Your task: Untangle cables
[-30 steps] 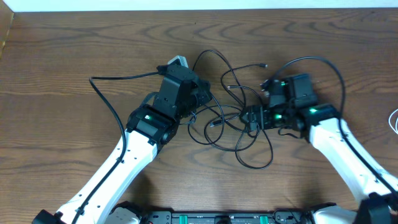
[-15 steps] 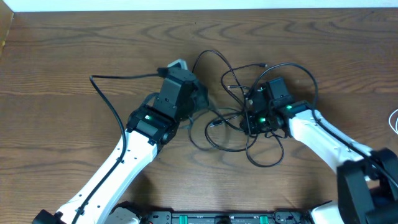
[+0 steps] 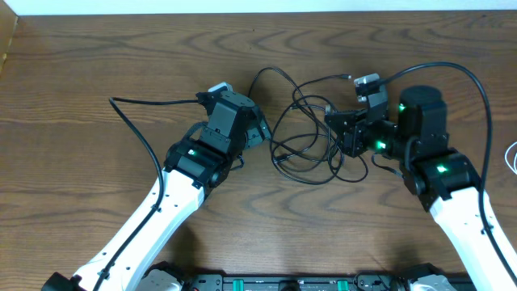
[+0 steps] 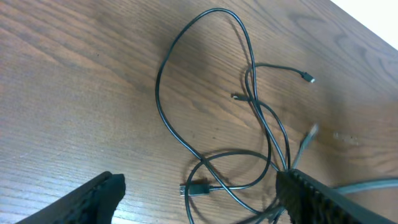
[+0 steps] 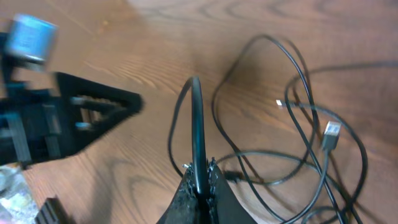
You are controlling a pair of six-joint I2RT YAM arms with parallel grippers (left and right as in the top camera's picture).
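Dark brown wood-grain table (image 3: pixel 81 65) fills every view, with a pale strip seen along its far edge. At the middle of it, between the two arms, the cables (image 3: pixel 303 145) are found in a loose tangle. They are thin, black and glossy, bent into wide overlapping loops that cross one another several times, and one long loop is thrown out toward the far edge. How many separate cords make up the knot cannot be told. Three small plug ends are counted in the left wrist view, and a fourth, blurred end is seen beside them. A single white cord (image 3: pixel 512 158) is glimpsed at the right edge of the table, well apart from the tangle.

Two grippers are counted. The left gripper (image 4: pixel 199 186) is held just beside the tangle with its fingers (image 4: pixel 102 190) spread wide and nothing between them. The right gripper (image 5: pixel 200 177) is clamped on one of the black cables, which is seen arching up out of the closed fingers.
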